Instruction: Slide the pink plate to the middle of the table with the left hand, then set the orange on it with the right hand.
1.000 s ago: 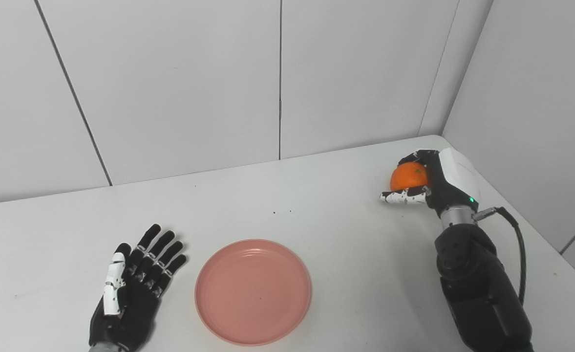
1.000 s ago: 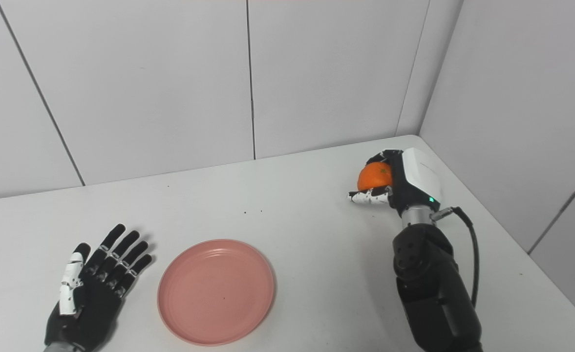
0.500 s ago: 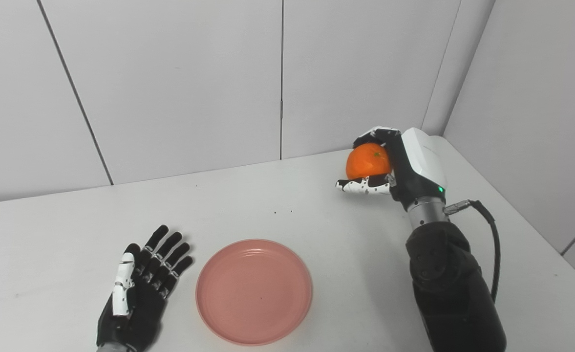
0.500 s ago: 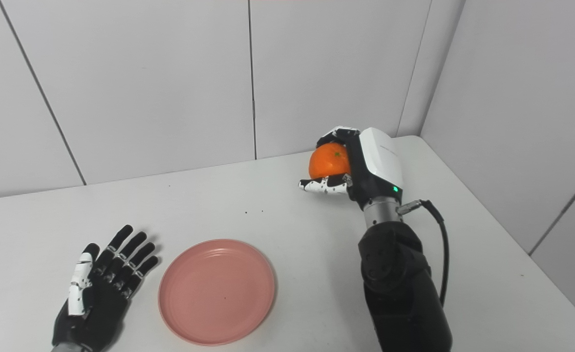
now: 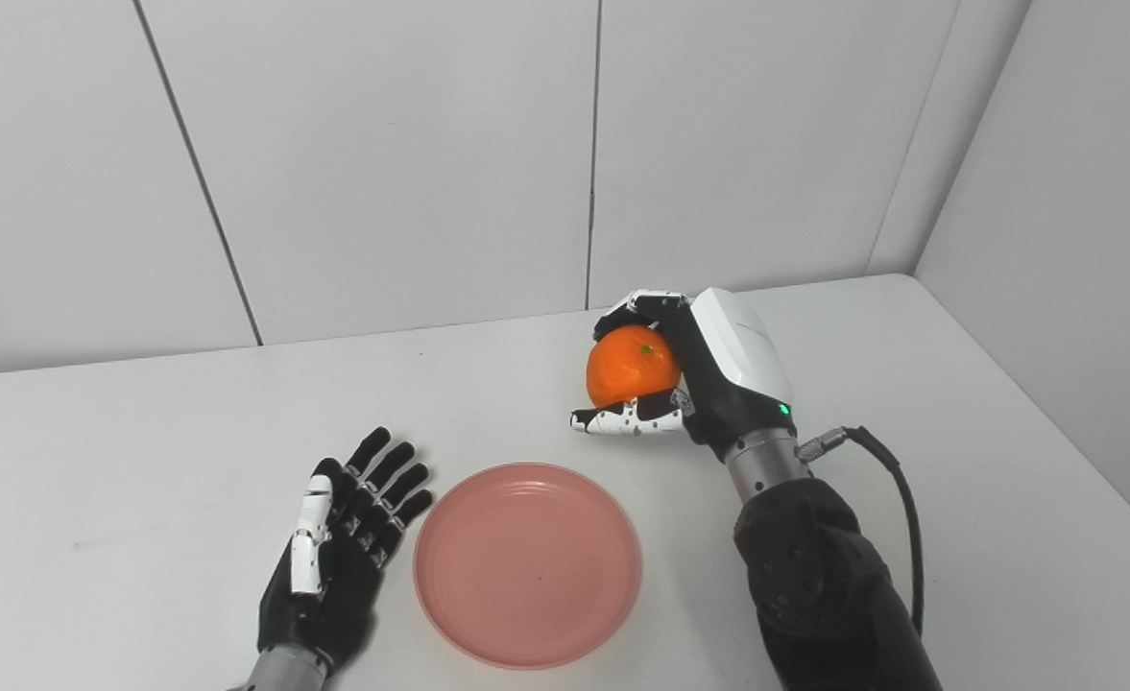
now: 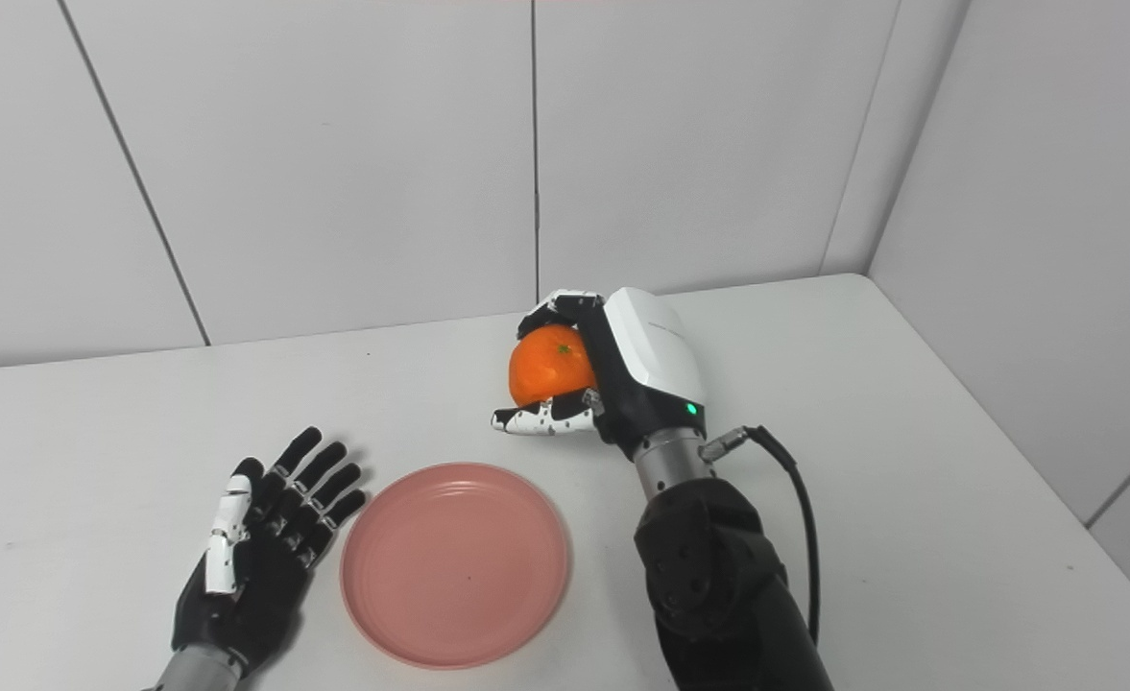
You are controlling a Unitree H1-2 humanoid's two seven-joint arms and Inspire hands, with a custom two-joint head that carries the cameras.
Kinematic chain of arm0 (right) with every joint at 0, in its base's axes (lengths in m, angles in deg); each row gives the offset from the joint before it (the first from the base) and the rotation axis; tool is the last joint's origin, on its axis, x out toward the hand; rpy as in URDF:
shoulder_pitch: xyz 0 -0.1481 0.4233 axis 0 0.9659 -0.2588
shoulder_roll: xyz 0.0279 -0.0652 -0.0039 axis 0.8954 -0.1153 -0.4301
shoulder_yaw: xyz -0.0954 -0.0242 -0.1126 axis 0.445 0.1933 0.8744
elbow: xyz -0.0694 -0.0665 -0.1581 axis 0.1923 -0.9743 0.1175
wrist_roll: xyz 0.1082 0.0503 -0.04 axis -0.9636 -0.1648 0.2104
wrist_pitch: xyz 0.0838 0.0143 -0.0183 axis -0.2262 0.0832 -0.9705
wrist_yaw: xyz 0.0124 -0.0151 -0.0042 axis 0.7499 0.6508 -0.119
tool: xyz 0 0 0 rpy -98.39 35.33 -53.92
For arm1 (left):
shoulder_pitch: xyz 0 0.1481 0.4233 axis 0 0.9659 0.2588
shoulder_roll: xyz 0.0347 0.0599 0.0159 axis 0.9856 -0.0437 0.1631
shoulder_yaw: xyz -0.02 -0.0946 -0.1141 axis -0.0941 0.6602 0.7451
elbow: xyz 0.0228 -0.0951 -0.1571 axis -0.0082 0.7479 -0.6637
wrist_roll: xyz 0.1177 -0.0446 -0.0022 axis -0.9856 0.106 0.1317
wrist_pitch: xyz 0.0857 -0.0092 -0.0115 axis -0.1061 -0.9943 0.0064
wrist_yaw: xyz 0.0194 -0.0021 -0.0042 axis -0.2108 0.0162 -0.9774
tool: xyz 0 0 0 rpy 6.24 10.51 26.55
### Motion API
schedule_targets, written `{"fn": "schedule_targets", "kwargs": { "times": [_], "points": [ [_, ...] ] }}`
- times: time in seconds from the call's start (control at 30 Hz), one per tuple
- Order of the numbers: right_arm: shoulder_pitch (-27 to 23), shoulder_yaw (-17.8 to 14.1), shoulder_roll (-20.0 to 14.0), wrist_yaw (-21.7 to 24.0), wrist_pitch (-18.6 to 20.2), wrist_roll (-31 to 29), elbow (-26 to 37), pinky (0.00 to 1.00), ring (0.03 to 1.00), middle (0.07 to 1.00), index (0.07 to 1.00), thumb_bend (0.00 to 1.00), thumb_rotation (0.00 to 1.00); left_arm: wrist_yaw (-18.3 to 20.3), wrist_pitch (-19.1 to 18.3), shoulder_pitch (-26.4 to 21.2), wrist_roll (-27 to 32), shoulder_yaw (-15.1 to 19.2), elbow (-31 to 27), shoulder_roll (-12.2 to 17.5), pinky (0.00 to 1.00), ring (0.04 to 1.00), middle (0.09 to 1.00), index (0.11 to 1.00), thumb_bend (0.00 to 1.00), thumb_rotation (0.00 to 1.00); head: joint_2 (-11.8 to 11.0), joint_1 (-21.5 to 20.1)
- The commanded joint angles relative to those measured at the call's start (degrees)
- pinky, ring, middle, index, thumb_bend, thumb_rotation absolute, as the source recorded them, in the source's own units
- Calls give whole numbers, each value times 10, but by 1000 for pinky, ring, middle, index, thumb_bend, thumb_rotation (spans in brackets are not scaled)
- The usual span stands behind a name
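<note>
Pink plate sits flat on the white desk, near its front edge, nothing on it. Orange is in the right hand, beyond the plate's far-right rim and off the desk surface, stem dimple facing up. Fingers curl round the orange's far side, thumb runs along its near side, so it's a full grasp. Right forearm comes up past the plate's right side, cable looping off the wrist. Left hand lies palm-up on the desk just left of the plate, fingers spread and released, holding nothing, fingertips close to the plate's left rim; contact unclear.
</note>
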Motion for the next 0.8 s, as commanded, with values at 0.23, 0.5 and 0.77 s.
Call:
{"fn": "schedule_targets", "kwargs": {
  "times": [0.23, 0.5, 0.77],
  "points": [
    [2, 48, 31, 3, -11, 23, 9, 335, 414, 463, 508, 530, 0, -35, -2, 4, -44, -16, -17, -27, 851, 869, 877, 861, 383, 1000, 17, 49],
    [30, 66, 35, 9, -24, 12, 3, 317, 401, 455, 512, 529, 0, -48, 6, 0, -69, -21, -19, -39, 860, 875, 878, 867, 387, 1000, 30, 79],
    [49, 78, 36, 14, -28, -14, -6, 316, 402, 456, 517, 528, 0, -57, 21, 0, -89, -22, -19, -47, 864, 867, 874, 862, 393, 1000, 38, 86]
  ]
}}
